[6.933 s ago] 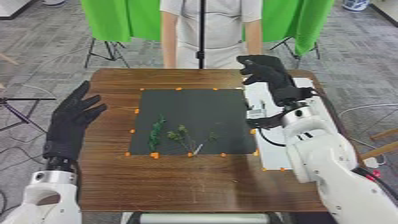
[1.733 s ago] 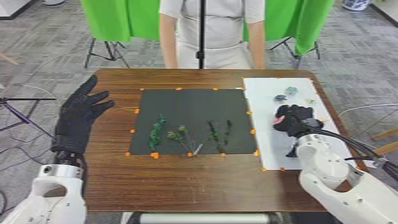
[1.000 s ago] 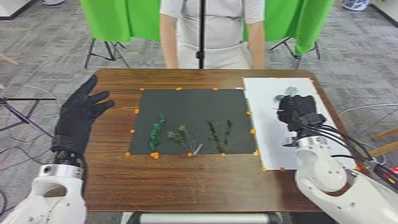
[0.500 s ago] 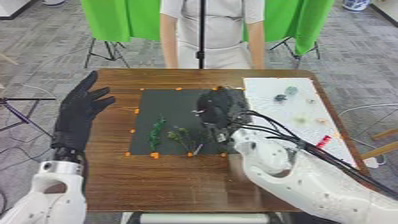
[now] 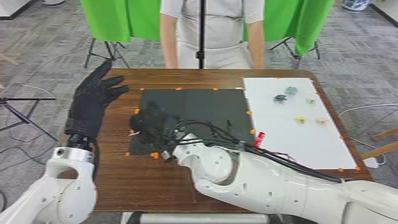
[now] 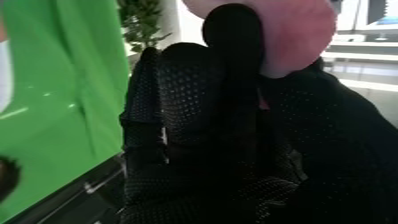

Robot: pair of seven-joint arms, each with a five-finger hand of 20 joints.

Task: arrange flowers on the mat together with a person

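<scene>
In the head view, my right hand (image 5: 153,125) is over the left part of the dark mat (image 5: 200,100), its arm crossing the mat's near half. A bit of pink (image 5: 135,133) shows at its fingertips. The right wrist view has my right hand (image 6: 235,115) pinching a pink flower (image 6: 302,30) between thumb and fingers. My left hand (image 5: 89,102) is left of the mat, fingers extended and holding nothing. A thin green stem (image 5: 229,125) lies on the mat beside my right arm; the hand and arm hide most of the other greenery.
On the white sheet (image 5: 302,145) at the right lie blue flowers (image 5: 281,98), a pale one (image 5: 310,101), a yellow one (image 5: 300,120) and a peach one (image 5: 321,121). Orange markers edge mat and sheet. Brown wood (image 5: 142,185) borders the mat.
From the white sheet my right hand has swept left across the mat with the pink flower, over stems that were in sight earlier. My left hand has shifted slightly right and away from me.
</scene>
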